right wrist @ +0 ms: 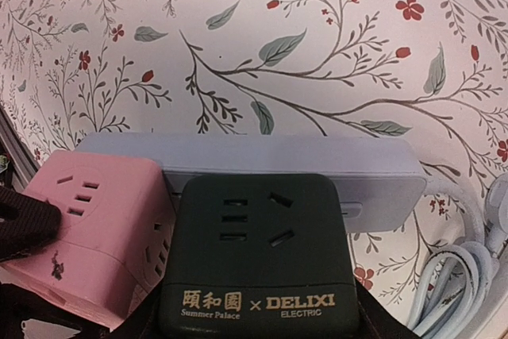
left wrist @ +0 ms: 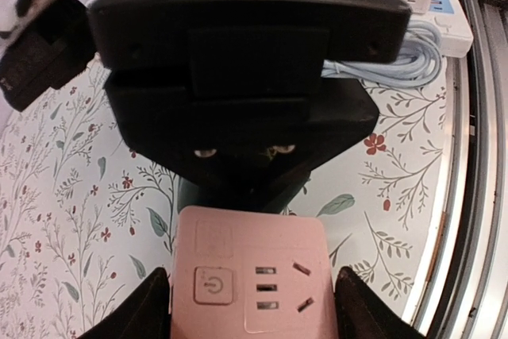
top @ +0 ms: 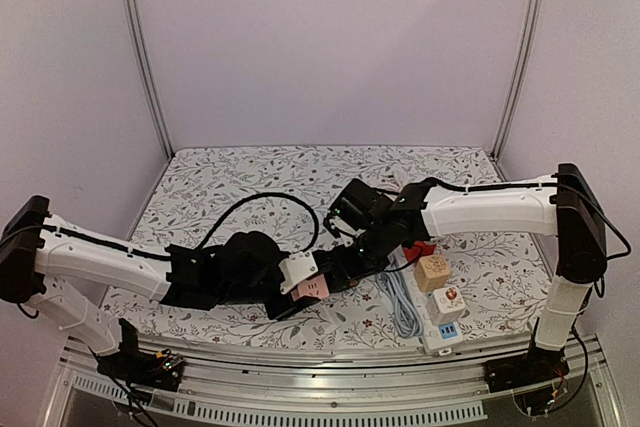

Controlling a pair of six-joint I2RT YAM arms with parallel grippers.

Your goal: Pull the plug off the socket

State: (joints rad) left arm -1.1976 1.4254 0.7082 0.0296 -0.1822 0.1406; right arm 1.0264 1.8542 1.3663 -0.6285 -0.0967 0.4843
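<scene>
A dark green cube adapter, marked DELIXI, sits against a pale blue socket block. My right gripper is shut on the green cube from both sides. A pink cube socket stands right beside it, also against the pale block; it also shows in the right wrist view. My left gripper is shut on the pink cube, a finger on each side. In the top view both grippers meet mid-table, the left at the pink cube, the right just beyond it.
A white power strip with three cube adapters lies at the front right, beside a coiled pale blue cable. A red object lies under the right forearm. A black cable loops at mid-left. Metal rails edge the table's front.
</scene>
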